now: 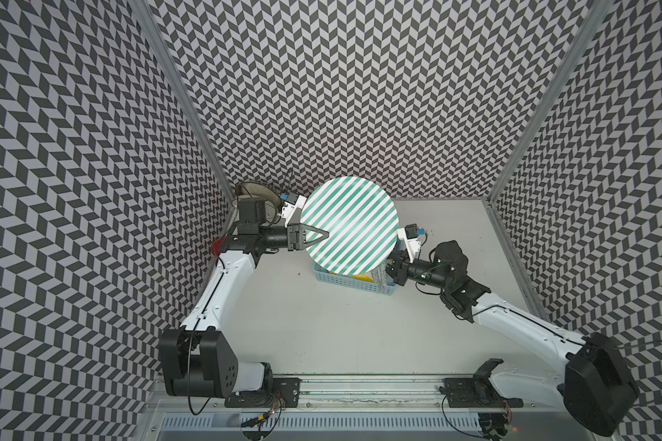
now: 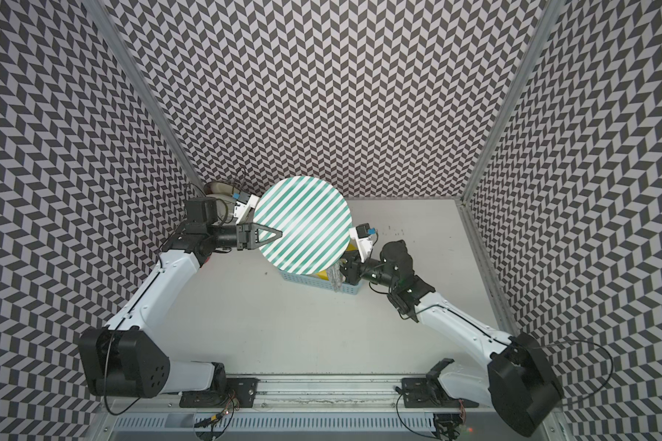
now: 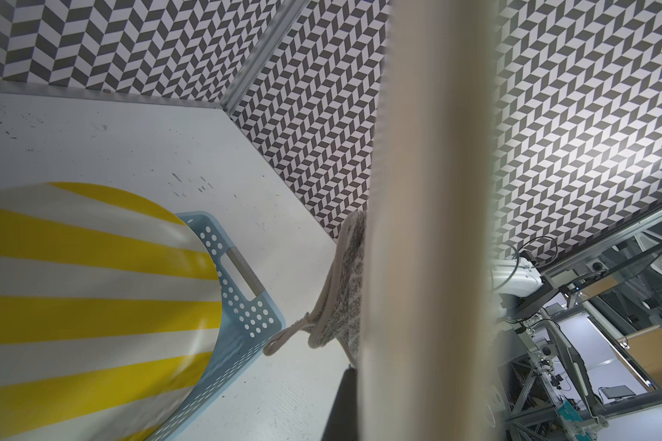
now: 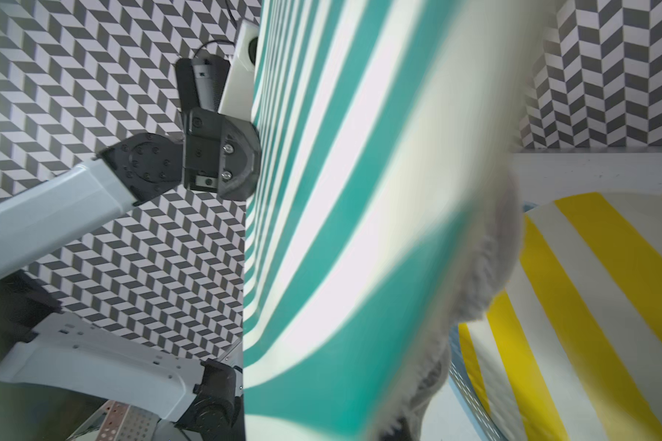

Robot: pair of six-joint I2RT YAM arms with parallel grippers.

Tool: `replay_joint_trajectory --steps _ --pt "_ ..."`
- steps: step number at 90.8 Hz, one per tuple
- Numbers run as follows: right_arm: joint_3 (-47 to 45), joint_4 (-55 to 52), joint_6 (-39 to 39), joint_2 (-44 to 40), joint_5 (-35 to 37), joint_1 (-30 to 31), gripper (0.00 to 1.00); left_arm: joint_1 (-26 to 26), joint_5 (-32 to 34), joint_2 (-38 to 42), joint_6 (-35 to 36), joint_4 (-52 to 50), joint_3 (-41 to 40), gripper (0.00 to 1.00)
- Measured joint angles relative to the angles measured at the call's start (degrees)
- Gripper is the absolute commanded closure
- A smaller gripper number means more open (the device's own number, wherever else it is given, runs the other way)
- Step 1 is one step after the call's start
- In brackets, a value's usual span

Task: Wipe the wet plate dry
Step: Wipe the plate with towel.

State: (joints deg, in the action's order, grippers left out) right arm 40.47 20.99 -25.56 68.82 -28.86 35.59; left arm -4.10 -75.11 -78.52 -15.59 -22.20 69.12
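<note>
A round plate with green and white stripes is held up in the air above the table, seen in both top views. My left gripper is shut on its left rim, one black finger lying across the striped face. My right gripper sits at the plate's near right edge, shut on a grey speckled cloth. The cloth hangs against the plate's underside. In the right wrist view the striped face fills the middle, with the fuzzy cloth along its edge.
Under the raised plate stands a light blue perforated basket holding a yellow-and-white striped plate. A brownish bowl-like thing sits in the back left corner behind the left arm. Patterned walls close in three sides.
</note>
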Motion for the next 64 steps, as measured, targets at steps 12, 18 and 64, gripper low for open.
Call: replay_joint_trajectory --steps 12,18,64 --pt "-1.2 -1.4 2.2 -0.7 6.7 4.5 1.00 -2.4 5.8 0.7 -6.3 3.1 -0.2 1.00" --pt "-1.4 -1.7 3.5 -0.7 10.1 7.0 1.00 -3.5 7.4 0.7 -9.4 4.0 -0.5 1.00" --pt "-0.2 4.5 14.0 5.8 33.0 21.3 1.00 -5.4 8.3 -2.9 -25.7 11.3 -4.0 1.00"
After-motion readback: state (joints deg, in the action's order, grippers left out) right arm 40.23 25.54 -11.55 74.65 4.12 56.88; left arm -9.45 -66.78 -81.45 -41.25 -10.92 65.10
